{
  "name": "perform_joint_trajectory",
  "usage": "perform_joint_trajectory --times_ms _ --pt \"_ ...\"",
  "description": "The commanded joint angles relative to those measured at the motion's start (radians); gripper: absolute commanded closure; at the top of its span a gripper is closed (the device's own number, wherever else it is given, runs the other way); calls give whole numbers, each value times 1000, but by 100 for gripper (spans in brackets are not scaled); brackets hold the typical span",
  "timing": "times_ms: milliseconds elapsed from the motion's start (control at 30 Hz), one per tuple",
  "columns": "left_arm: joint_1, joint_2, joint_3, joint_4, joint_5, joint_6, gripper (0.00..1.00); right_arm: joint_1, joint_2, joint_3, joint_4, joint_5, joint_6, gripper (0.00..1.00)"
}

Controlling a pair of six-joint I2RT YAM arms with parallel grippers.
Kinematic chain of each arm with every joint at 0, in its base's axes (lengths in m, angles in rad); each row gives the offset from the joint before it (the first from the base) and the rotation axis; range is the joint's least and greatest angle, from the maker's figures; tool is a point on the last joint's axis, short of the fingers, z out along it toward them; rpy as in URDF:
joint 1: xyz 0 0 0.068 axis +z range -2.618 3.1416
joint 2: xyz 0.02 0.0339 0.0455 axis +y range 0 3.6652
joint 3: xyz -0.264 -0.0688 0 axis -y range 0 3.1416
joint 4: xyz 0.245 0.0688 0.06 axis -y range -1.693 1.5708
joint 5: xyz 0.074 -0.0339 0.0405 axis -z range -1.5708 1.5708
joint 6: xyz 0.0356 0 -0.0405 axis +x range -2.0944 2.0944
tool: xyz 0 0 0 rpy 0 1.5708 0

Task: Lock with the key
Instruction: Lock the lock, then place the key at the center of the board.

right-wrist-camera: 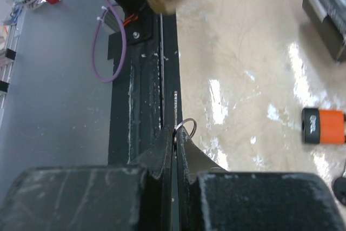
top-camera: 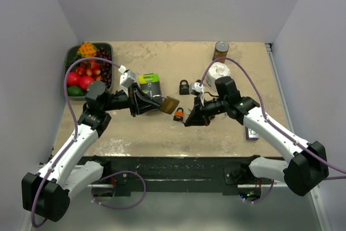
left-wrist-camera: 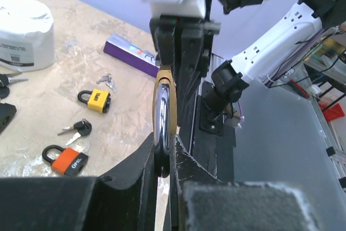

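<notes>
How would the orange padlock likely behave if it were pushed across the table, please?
The orange padlock lies flat, so it would probably slide rather than roll. It looks compact and solid, so it is likely stiff and heavy for its size. The glossy table may let it skid.

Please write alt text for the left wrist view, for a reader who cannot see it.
The left gripper is shut on a brass padlock, seen edge-on. Left of it, on the beige table, lie a yellow padlock, an orange padlock, black-headed keys and a purple box.
</notes>
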Motion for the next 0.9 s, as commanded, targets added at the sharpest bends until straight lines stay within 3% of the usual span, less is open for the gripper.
perform_joint_trajectory --times_ms 0,67,233,500,567,633,867 --pt "9 0 57 120 3 -6 100 -50 5 -26 -30 20 32 100" --pt "7 14 78 49 15 94 100 -75 42 -31 -61 62 59 100" --pt "7 37 116 -122 42 243 100 -161 51 -122 -71 173 337 100" --pt "-5 87 173 -302 91 450 100 -161 5 -186 -243 541 516 100" --pt "-61 126 204 -482 71 648 100 -160 -13 -192 -268 593 553 100" --pt "-108 164 239 -578 31 757 100 -161 -18 -198 -285 654 578 100" --pt "-198 233 198 -512 6 711 100 -161 36 -206 -271 734 628 100"
